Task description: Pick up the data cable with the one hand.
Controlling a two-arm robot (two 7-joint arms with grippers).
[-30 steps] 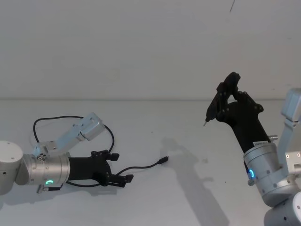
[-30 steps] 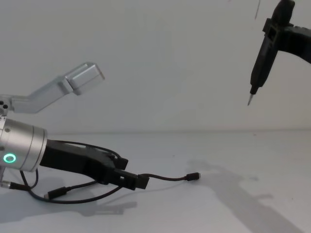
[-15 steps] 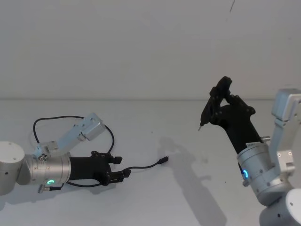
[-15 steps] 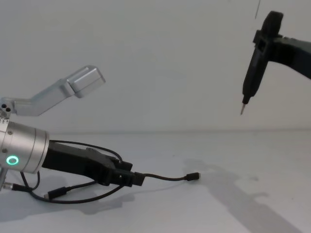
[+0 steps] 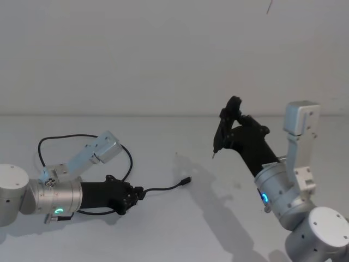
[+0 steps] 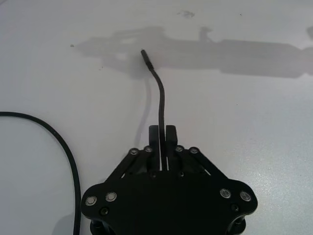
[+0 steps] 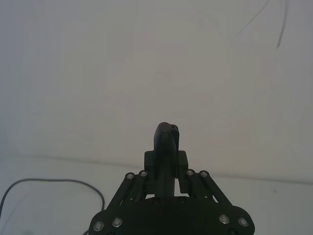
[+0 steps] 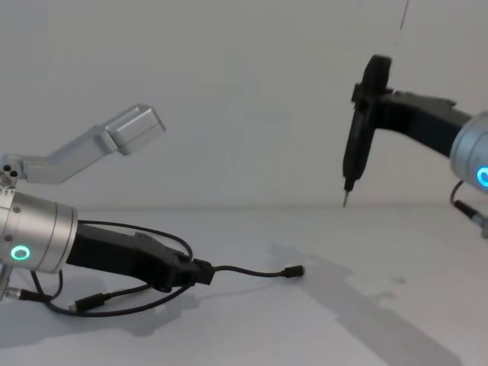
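The data cable point(image 5: 163, 189) is a thin black cord on the white table. Its loop point(image 5: 52, 138) curls behind my left arm, and one plug point(image 5: 186, 180) points right. My left gripper point(image 5: 134, 194), the broad black one on a silver wrist with a green ring light, lies low over the table, shut on the cable. In the left wrist view the fingers point(image 6: 154, 135) pinch the cable point(image 6: 160, 93), which arcs out to the plug point(image 6: 144, 52). The chest view shows the left gripper point(image 8: 200, 271) with the cable point(image 8: 244, 271) running right to its plug point(image 8: 294, 271).
My right gripper point(image 5: 233, 124) hangs high over the table's right half, shut on a slim black tool point(image 8: 357, 141) whose metal tip point(image 8: 345, 201) points down. In the right wrist view the tool point(image 7: 166, 139) stands between the fingers point(image 7: 152, 161). A white wall is behind.
The left gripper's jaws have come together on the cable, dragging the plug end left. The right arm has swung left and lower with its tool.
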